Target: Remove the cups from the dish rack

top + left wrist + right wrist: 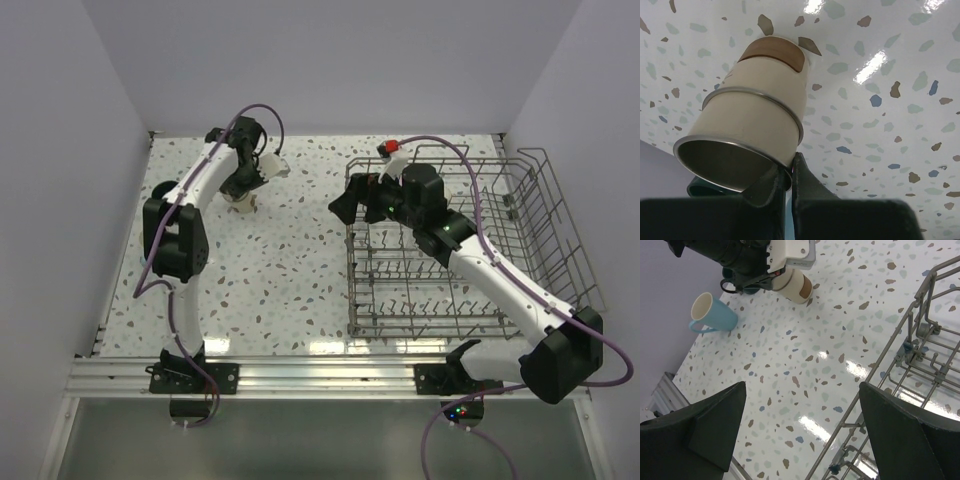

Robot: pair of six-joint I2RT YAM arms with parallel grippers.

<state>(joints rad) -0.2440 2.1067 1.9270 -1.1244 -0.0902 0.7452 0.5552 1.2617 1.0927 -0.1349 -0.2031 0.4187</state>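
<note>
Left gripper (788,175) pinches rim of beige tumbler (755,107) | right gripper (802,415) spread wide, empty | tumbler seems light, stiff, slippery wall; rim pinch is best hold

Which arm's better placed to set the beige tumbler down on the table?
Left. The left gripper is shut on the rim of the beige tumbler, whose base is tilted close to the table. The right gripper hangs open beside the dish rack, holding nothing.

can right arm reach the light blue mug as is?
Probably not: the light blue mug sits beyond the left gripper, shut on a beige tumbler, far from the open right gripper by the dish rack.
</note>
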